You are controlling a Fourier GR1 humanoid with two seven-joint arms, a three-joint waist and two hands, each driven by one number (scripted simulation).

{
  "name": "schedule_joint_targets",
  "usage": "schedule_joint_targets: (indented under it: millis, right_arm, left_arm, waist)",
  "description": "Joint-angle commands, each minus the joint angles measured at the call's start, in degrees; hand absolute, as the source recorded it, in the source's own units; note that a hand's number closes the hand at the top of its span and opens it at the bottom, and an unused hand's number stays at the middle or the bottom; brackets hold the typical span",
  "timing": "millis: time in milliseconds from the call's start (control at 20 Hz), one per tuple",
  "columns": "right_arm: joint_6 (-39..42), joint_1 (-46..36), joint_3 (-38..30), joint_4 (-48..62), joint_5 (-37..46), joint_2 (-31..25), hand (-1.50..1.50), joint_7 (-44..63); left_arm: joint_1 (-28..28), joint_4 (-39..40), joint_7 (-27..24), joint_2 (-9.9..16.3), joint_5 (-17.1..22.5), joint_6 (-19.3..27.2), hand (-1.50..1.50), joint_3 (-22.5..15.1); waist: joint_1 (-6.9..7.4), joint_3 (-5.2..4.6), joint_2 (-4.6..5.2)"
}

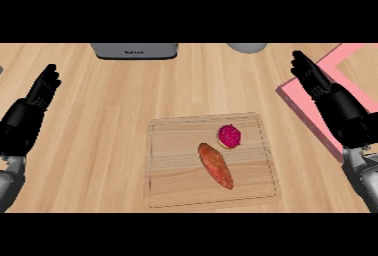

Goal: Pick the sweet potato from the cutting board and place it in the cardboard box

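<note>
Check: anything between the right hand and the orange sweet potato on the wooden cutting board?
Yes, a round magenta fruit. The right hand rests open at the view's right, over the pink box. The long orange sweet potato lies on the wooden cutting board, with the round magenta fruit close beside its upper end.

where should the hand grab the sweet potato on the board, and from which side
Take the sweet potato around its thick middle, coming from above with fingers across its narrow width. It lies flat on the cutting board, long and tapered. The right hand is probably better placed; avoid the pink round item by its upper end.
</note>
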Motion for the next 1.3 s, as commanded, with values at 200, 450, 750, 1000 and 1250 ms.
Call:
schedule_joint_targets:
  millis: [200, 450, 750, 1000, 1250]
  right_arm:
    - [13.79, -13.63, -6.69, -0.51, -14.81, 0.68, -1.5, -4.3]
    - [24.34, -11.73, -2.42, 14.78, -1.85, -3.03, -1.5, -22.02]
    - [27.35, -14.29, 1.35, 15.79, 11.52, -6.26, -1.5, -37.75]
    - [27.8, -16.58, 5.66, 15.85, 20.87, -7.87, -1.5, -40.02]
    - [29.37, -18.01, 14.98, 8.47, 32.23, -10.5, -1.5, -35.22]
  left_arm:
    - [-4.49, -0.08, -4.15, -1.95, -2.76, -5.21, 0.0, -4.87]
    - [-4.77, 2.44, -5.87, -5.97, -3.8, -6.84, 0.0, -7.68]
    - [-4.62, -1.46, -2.93, -4.13, -1.79, -9.39, 0.0, -5.66]
    - [-0.87, -4.08, -2.64, -6.76, -5.35, -6.07, 0.0, -7.45]
    - [-1.71, -0.44, -5.35, -6.76, -4.63, -8.15, 0.0, -6.26]
  waist:
    - [1.77, 1.24, -1.26]
    - [2.11, 1.29, -0.88]
    - [2.57, 1.29, -1.33]
    - [2.23, 1.23, -1.72]
    - [1.3, 1.13, -1.74]
